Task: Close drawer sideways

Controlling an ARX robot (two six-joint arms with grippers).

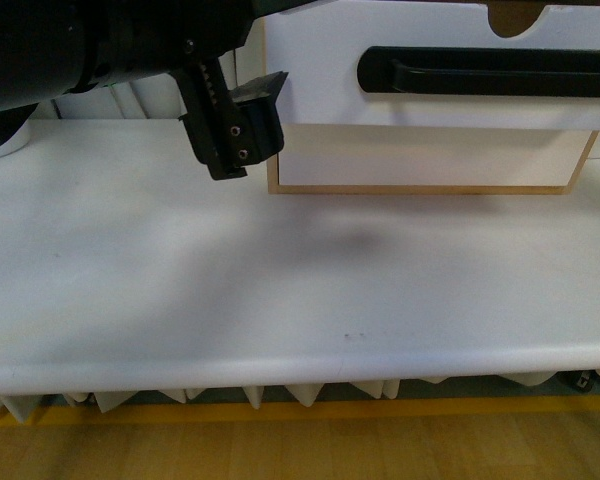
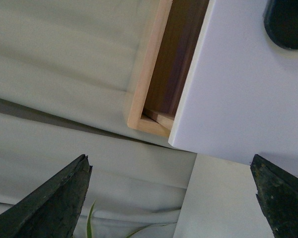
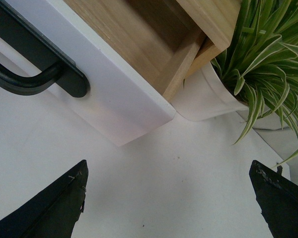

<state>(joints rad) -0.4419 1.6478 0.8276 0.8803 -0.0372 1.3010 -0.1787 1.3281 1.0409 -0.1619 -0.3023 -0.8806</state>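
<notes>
The drawer has a white front, a long black bar handle and a half-round notch in its top edge. It stands pulled out of the light-wood frame. My left gripper is open and empty, just beside the drawer's left end and not touching it. In the left wrist view the drawer front stands out from the frame, with my left gripper below it. My right gripper is open over the table, short of the drawer's corner and handle end. It does not show in the front view.
A plain white drawer front without a handle sits under the pulled-out one. A striped-leaf plant in a white pot stands beside the frame. The white table runs to its front edge, with the floor below.
</notes>
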